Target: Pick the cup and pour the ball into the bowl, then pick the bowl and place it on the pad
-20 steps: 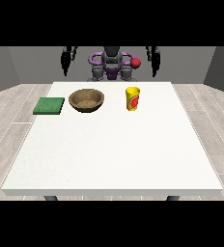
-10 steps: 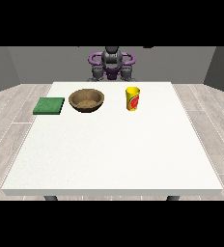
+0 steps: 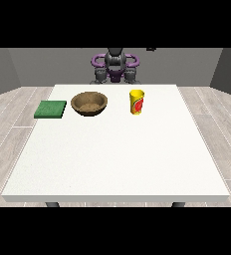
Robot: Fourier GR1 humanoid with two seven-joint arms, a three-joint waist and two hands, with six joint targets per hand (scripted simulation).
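A yellow cup (image 3: pixel 137 102) with a red mark stands upright on the white table (image 3: pixel 117 159), right of centre near the far edge. No ball shows inside it from here. Left of the cup sits a brown bowl (image 3: pixel 89 103), and a flat green pad (image 3: pixel 51 109) lies further left. The robot stands behind the far edge with both arms raised almost wholly out of view. The hand at the view's left (image 3: pixel 100 76) and the hand at the view's right (image 3: pixel 132 75) are up out of view, touching nothing.
The table's near and middle parts are bare white surface. Wooden floor surrounds the table on both sides, with grey walls behind the robot.
A second ago both arms were held out wide at the robot's sides. They have gone up almost wholly out of view. Cup, bowl and pad have not moved.
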